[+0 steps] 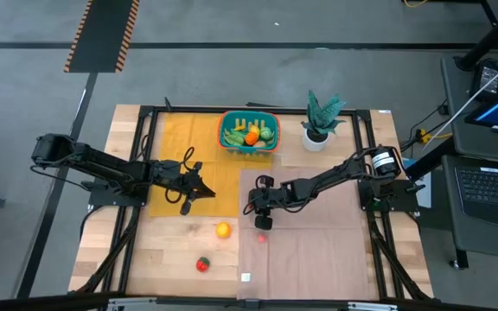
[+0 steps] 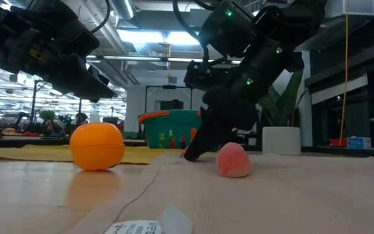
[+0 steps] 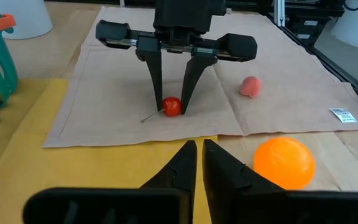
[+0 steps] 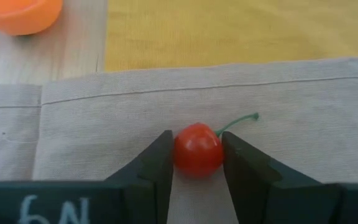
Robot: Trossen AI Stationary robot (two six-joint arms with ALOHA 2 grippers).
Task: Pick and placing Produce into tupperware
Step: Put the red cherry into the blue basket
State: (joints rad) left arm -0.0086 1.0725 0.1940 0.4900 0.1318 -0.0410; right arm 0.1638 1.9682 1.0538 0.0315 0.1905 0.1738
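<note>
While my left gripper [image 3: 197,163] hangs pinched together, my right gripper [image 4: 196,163] clamps the red cherry [image 4: 197,150] on the beige cloth [image 4: 303,118].

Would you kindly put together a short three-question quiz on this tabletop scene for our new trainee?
1. True or false: the right end effector has its fingers on either side of a small red cherry.
2. Which lies nearer the orange ball on the bare wood: A) the pink fruit, B) the teal basket?
3. Fill in: the left end effector is empty and ____.

Key: 1 true; 2 A; 3 shut.
</note>
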